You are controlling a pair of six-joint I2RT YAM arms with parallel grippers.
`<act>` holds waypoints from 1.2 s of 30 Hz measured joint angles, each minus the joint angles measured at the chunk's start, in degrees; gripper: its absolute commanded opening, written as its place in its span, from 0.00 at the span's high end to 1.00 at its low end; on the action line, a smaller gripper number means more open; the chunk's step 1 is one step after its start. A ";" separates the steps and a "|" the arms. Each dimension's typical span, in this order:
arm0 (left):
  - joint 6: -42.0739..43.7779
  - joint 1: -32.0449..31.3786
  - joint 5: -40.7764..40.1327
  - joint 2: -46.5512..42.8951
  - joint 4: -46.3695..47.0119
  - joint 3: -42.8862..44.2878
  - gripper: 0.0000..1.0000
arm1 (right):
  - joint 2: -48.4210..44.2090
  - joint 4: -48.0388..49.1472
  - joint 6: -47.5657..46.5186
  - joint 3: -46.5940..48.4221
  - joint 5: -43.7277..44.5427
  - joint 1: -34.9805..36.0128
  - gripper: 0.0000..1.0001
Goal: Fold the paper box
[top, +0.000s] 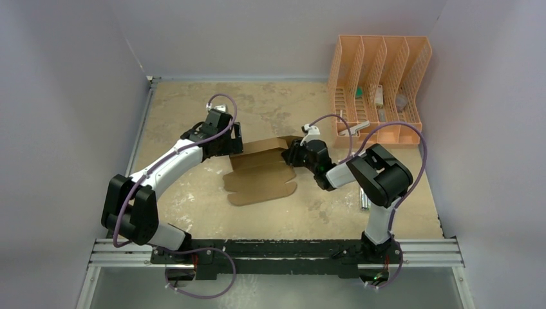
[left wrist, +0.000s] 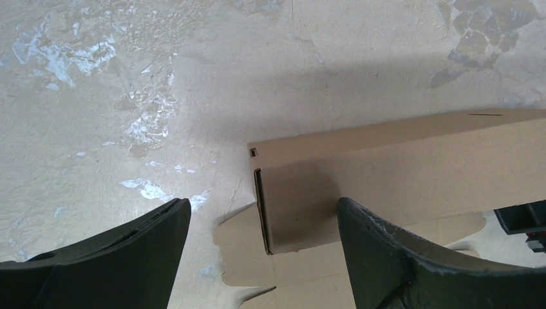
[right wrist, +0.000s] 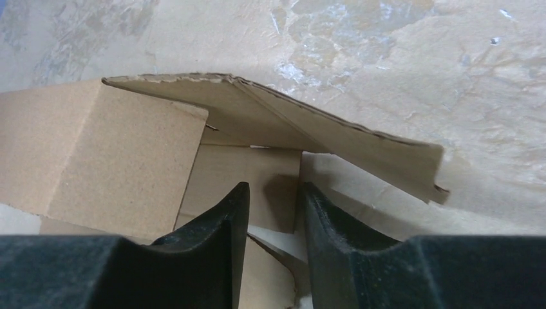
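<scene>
Paper box: centre frame, partly folded, some flaps raised
Left tool: wide apart
Right tool: nearly together, grip unclear

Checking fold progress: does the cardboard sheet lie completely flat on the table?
No, the right wrist view shows one panel of the paper box standing upright and another flap raised.

Left fingers spread wide; right fingers stand narrowly apart.
</scene>
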 measured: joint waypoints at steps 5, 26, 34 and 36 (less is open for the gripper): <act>-0.02 0.00 0.48 0.00 0.02 0.00 0.17 | 0.87 0.50 -0.11 0.63 -0.02 0.90 0.74; -2.69 0.66 3.56 0.00 2.71 -1.40 0.18 | -0.04 4.57 -16.81 1.81 -2.01 9.99 0.83; -2.58 0.63 3.19 -0.07 3.06 -1.75 0.18 | -1.60 2.36 -21.73 1.97 -2.78 10.62 0.68; -2.45 0.63 2.97 -0.37 3.58 -2.16 0.18 | -4.22 -0.24 -23.56 1.60 -2.67 10.73 0.67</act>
